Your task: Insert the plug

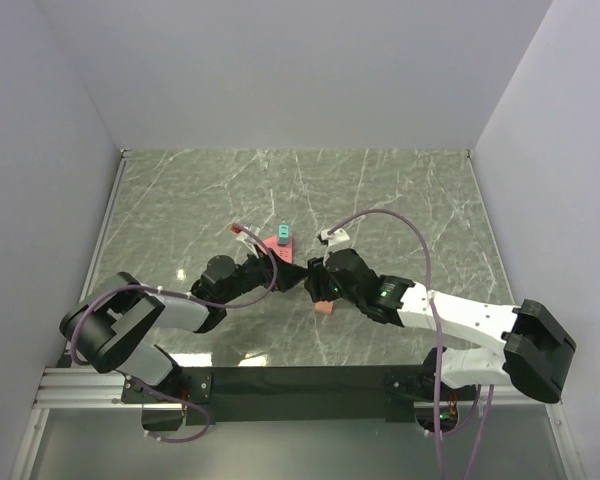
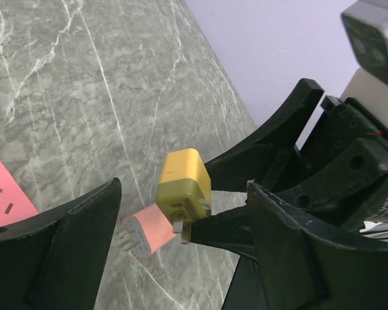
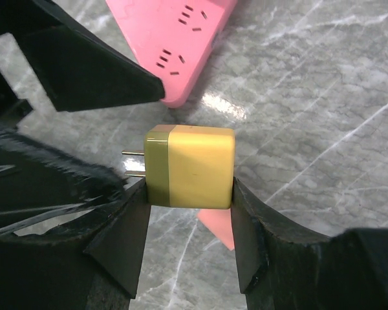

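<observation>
Yellow plug [image 3: 191,166] smooth matt plastic, two-tone, its prongs [image 3: 134,154] bare bright metal, pink power strip [image 3: 181,39] smooth plastic w/ slight sheen, table [image 3: 323,84] polished marble-look surf., glossy w/ glare patch, fingers [image 3: 126,239] of right gripper [image 3: 189,194] matt black plastic, edges rough

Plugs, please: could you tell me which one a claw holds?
The yellow plug, in the right claw; the pink plug lies on the table, the teal plug on the strip.
</observation>
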